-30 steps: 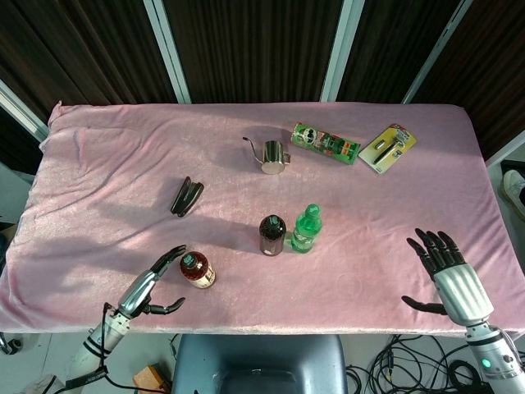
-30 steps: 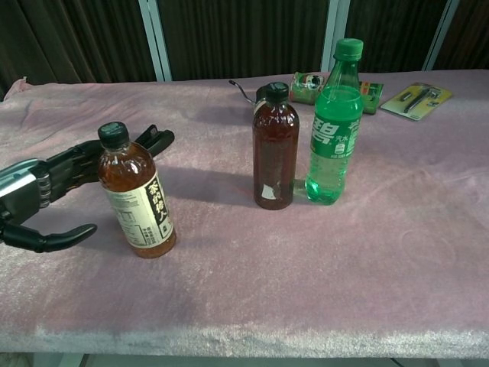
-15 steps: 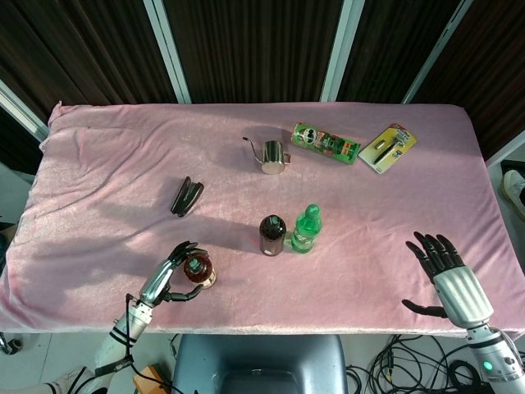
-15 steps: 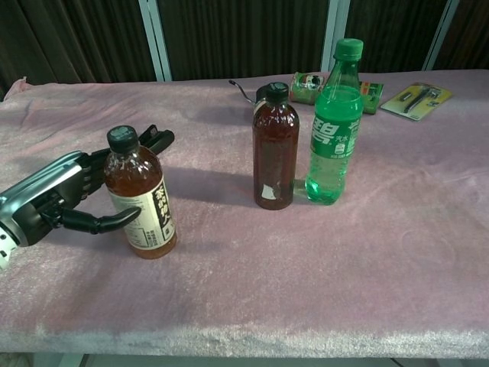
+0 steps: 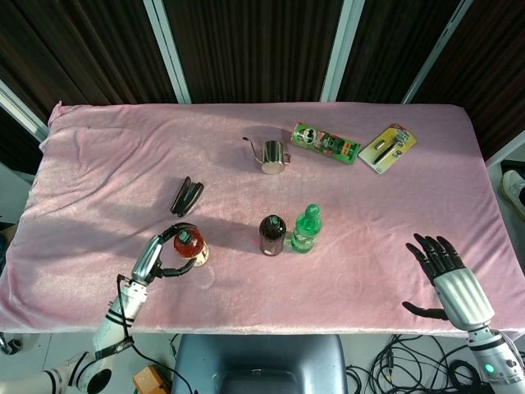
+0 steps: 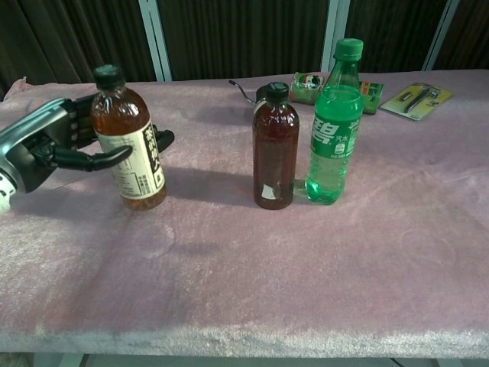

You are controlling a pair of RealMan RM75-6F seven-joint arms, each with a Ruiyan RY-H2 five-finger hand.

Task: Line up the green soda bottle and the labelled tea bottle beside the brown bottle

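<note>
The tabletop point(image 5: 410, 213), draped in pink cloth, carried everything but the labelled tea bottle. The left hand point(image 6: 46, 145) gripped the labelled tea bottle point(image 6: 128, 141), fingers wrapped round its body, holding it slightly tilted to the left of the others. The right hand point(image 5: 447, 271) hovered near the front right corner with fingers spread, holding nothing. The green soda bottle point(image 6: 335, 126) stood upright just beside the brown bottle point(image 6: 275, 149), on its right. Farther back lay a green packet point(image 5: 326, 143), a yellow carded tool point(image 5: 387, 148), a steel cup point(image 5: 273, 158) and a dark clip point(image 5: 187, 196).
</note>
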